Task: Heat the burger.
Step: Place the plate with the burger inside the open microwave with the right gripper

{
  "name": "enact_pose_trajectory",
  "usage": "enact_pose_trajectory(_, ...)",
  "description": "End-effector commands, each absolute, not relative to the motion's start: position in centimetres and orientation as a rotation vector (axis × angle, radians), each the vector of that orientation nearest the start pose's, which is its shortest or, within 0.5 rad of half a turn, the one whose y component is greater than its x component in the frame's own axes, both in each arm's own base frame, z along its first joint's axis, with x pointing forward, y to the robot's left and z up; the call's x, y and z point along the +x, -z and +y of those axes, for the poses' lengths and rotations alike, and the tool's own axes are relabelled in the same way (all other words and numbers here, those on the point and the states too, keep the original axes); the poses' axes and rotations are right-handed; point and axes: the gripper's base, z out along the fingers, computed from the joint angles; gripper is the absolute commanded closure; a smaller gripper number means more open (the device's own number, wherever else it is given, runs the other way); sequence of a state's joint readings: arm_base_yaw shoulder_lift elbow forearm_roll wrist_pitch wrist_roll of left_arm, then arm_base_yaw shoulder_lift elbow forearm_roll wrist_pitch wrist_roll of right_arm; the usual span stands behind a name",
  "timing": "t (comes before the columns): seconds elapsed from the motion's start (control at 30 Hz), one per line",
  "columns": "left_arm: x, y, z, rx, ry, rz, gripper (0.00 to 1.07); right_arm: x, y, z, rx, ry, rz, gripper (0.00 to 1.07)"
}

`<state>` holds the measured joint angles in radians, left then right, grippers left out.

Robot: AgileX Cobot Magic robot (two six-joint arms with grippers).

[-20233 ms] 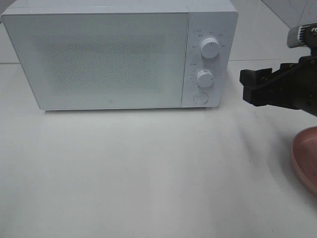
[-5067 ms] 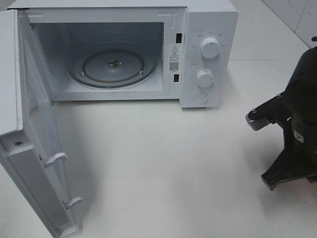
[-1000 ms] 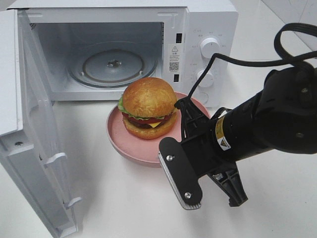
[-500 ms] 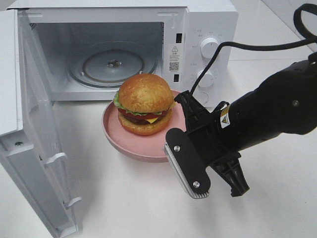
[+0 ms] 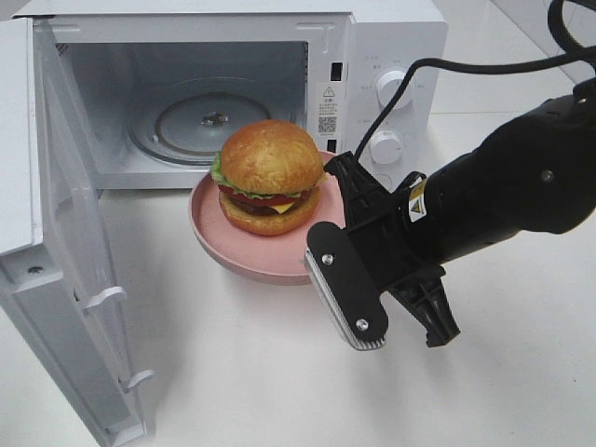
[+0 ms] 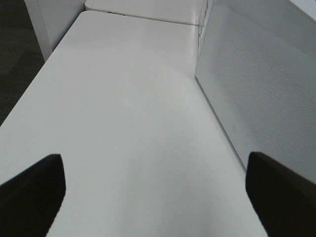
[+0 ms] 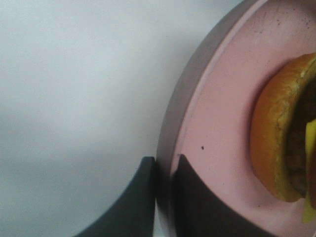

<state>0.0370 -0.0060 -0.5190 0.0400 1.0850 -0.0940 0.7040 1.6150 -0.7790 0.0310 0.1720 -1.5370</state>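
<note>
The burger (image 5: 268, 177), with a domed golden-brown bun, lettuce, tomato and cheese, sits on a shallow pink plate (image 5: 244, 253). The plate hangs just in front of the open microwave (image 5: 391, 56). My right gripper (image 5: 335, 186) is shut on the plate's right rim. The right wrist view shows one of the right gripper's (image 7: 165, 168) fingers on each side of the plate's rim (image 7: 222, 113), with the burger (image 7: 276, 143) close by. My left gripper (image 6: 153, 163) stands open over bare table, holding nothing; it is outside the exterior view.
The microwave door (image 5: 56, 251) swings wide open on the left, reaching toward the front edge. The glass turntable (image 5: 212, 121) lies bare inside. In the left wrist view the door's outer face (image 6: 261, 94) stands beside the left gripper. White tabletop (image 5: 233, 372) spreads in front.
My right arm has carried the plate and burger up and slightly left, closer to the microwave's opening. The grip on the rim is unchanged.
</note>
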Motion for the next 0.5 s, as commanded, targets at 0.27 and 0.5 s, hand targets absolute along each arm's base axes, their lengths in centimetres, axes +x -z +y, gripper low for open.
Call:
enact_pose_trajectory(0.27,-1.1,-28.1,0.3,-0.132,-0.008,2.011,0.16,26.1,-19.1,22.0,-2.125,0.351,1.144,1.07)
enact_pose_trajectory(0.5,-1.1,-28.1,0.3,-0.132,-0.008,2.011,0.16,27.2,-19.3,23.0,-2.103,0.352,1.154,1.07)
